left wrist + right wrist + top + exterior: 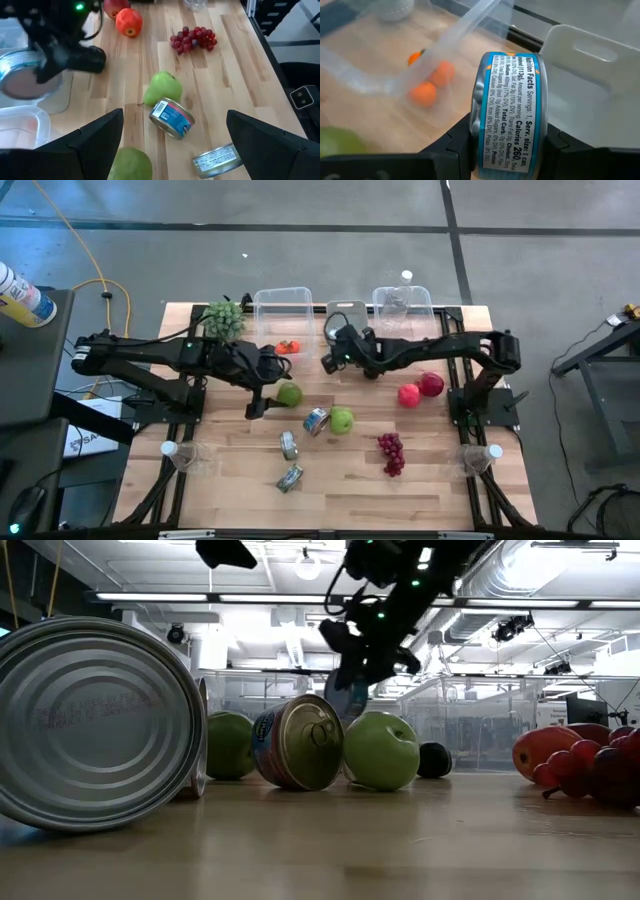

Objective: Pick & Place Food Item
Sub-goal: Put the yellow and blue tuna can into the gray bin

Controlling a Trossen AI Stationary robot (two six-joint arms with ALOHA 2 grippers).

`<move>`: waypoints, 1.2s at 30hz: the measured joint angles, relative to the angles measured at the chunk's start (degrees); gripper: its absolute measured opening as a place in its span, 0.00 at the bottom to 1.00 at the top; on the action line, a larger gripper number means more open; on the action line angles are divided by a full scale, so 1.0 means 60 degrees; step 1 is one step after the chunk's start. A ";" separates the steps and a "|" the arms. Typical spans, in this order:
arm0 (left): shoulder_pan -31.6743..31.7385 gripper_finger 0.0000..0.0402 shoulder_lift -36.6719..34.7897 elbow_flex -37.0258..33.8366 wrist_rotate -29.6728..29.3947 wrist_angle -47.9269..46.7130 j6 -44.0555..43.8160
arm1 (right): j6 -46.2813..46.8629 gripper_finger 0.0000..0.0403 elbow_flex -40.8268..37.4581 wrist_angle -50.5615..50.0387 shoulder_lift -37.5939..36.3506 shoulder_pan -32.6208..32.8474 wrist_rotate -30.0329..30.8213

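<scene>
My right gripper (331, 361) is shut on a blue-labelled tin can (512, 115) and holds it above the table's far middle, near a clear bin with small oranges (425, 92). The low view shows the can (348, 697) well above the wood. My left gripper (175, 145) hangs open over the table's middle, touching nothing. Below it, a second can (172, 118) lies on its side, between a green apple (162, 87) and another green apple (131, 164). Red apples (420, 389) and grapes (390, 453) lie on the right. My right gripper pinches the can between its two fingers, one finger (457, 145) on one flat end (476, 120) and the other on the opposite end. The fingers slant downward toward the table's far left. The can is lifted clear, its label toward the wrist camera.
Two clear bins (283, 304) (403, 302) and a white lid (600, 65) stand at the far edge, beside a green leafy bunch (224, 320). Two more cans (289, 445) (290, 478) lie toward the near edge. Small bottles (176, 451) (482, 454) stand at the near corners.
</scene>
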 joint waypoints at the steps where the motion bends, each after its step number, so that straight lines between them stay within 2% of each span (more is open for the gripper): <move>1: 0.0000 0.86 -0.0042 -0.0001 0.0001 -0.0006 0.0005 | -0.0005 0.31 0.0326 -0.0221 0.0167 -0.0095 0.0018; 3: 0.0000 0.86 -0.0081 0.0000 0.0001 0.0014 0.0050 | -0.0168 0.31 0.1037 -0.0973 0.0501 -0.0222 0.0166; 5: 0.0000 0.86 -0.0099 -0.0004 0.0001 0.0007 0.0051 | -0.0195 0.31 0.1608 -0.2129 0.0771 -0.0274 0.0758; 7: 0.0000 0.86 -0.0099 -0.0004 0.0001 -0.0005 0.0051 | -0.0028 0.31 0.1876 -0.2583 0.0839 -0.0312 0.0687; 13: -0.0066 0.86 -0.0088 -0.0087 0.0015 0.0017 -0.0027 | 0.0180 0.31 0.1958 -0.2305 0.0825 -0.0859 0.0360; 17: -0.0066 0.86 -0.0088 -0.0091 0.0019 0.0049 -0.0131 | 0.0246 0.31 0.1962 -0.2030 0.1336 -0.1395 0.0466; 22: -0.0183 0.86 -0.0088 -0.0098 0.0033 0.0044 -0.0127 | 0.0490 0.31 0.1954 -0.1254 0.1985 -0.1792 -0.0678; 24: -0.0281 0.86 -0.0088 -0.0099 0.0034 0.0048 -0.0123 | 0.0579 0.31 0.1958 -0.1218 0.2247 -0.1801 -0.0643; 36: -0.1047 0.86 -0.0088 -0.0103 0.0027 0.0021 -0.0047 | -0.0054 0.55 0.1950 -0.0469 0.2566 -0.1717 -0.0840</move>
